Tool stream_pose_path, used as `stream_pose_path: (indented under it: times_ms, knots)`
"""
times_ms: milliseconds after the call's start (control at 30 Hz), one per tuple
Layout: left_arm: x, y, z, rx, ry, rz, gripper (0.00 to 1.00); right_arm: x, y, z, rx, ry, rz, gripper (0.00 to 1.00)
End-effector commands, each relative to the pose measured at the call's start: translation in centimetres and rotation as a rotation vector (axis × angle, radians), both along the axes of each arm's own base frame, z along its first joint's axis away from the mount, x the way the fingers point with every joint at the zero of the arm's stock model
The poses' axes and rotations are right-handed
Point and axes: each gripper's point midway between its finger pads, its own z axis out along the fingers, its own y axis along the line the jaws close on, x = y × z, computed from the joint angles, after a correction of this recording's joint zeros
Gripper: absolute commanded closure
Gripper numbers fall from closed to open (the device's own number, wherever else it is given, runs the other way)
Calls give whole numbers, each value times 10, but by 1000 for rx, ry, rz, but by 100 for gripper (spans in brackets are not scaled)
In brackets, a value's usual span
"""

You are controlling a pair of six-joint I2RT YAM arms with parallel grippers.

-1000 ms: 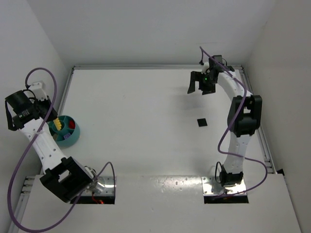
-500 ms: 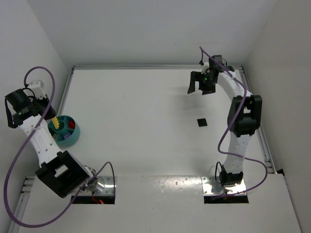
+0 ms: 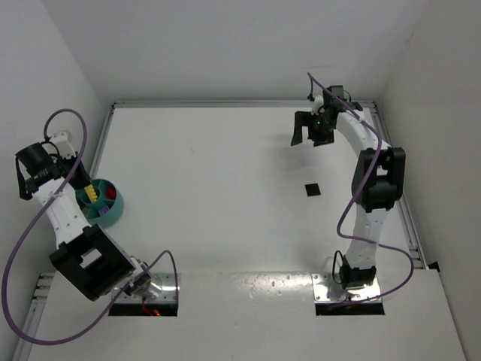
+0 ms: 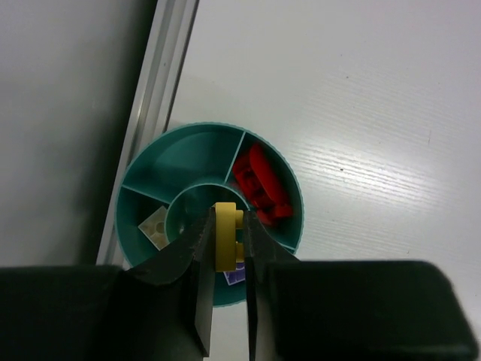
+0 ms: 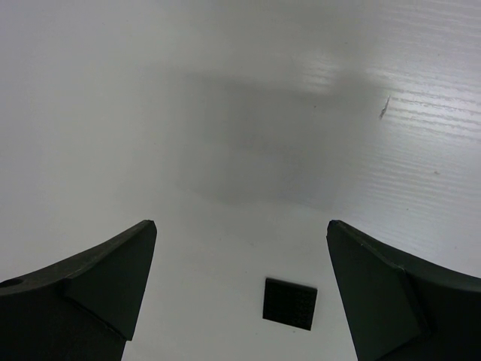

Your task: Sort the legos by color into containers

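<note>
Left wrist view: a yellow lego (image 4: 223, 238) is gripped in the narrowly set left claw (image 4: 225, 226) over the hub of the teal bowl (image 4: 173, 150) at frame centre, red legos (image 4: 261, 183) are seen in its right compartment, and the right claw (image 5: 240, 229) is held wide over the table (image 5: 225, 98).

The end effector (image 5: 240, 226) has its two black fingers (image 5: 90, 282) spread wide, one at each lower corner, with nothing between them. A small flat black square (image 5: 290, 303) lies on the white table (image 5: 225, 90) in the gap, nearer the right finger. A soft grey shadow (image 5: 255, 143) falls ahead of the fingers, and a tiny scratch (image 5: 384, 107) shows beyond the right finger
</note>
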Motion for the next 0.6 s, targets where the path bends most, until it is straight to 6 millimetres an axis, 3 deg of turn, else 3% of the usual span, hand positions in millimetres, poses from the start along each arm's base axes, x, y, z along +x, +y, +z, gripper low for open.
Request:
stream_pose_path:
  times_ms: [0, 100, 200, 267, 333, 400, 433, 500, 533, 567]
  knots:
    - [7, 4, 3, 6, -46, -6, 75, 3, -4, 21, -45, -74, 41, 4]
    - [10, 4, 5, 13, -56, -20, 52, 1, -18, 18, -106, -73, 59, 4]
    - [12, 1, 10, 20, -80, -45, 41, -1, -41, 16, -199, -79, 76, 4]
    - [18, -3, 20, 22, -111, -85, 40, -12, -46, 15, -238, -72, 134, 6]
    - [26, -6, 40, 44, -165, -142, 39, -22, -64, 15, -284, -55, 115, 13]
    - [35, -14, 47, 35, -168, -209, 39, -30, -79, 17, -325, -51, 103, 17]
    - [50, -24, 65, 86, -183, -290, 39, -36, -95, 13, -361, -24, 100, 17]
    - [61, -50, 66, 55, -149, -411, 39, -49, -109, 8, -374, 15, 113, 21]
    - [81, -72, 73, 59, -147, -504, 39, -59, -126, 11, -397, 33, 101, 22]
    - [85, -88, 72, 50, -131, -569, 39, -67, -135, 9, -420, 45, 148, 23]
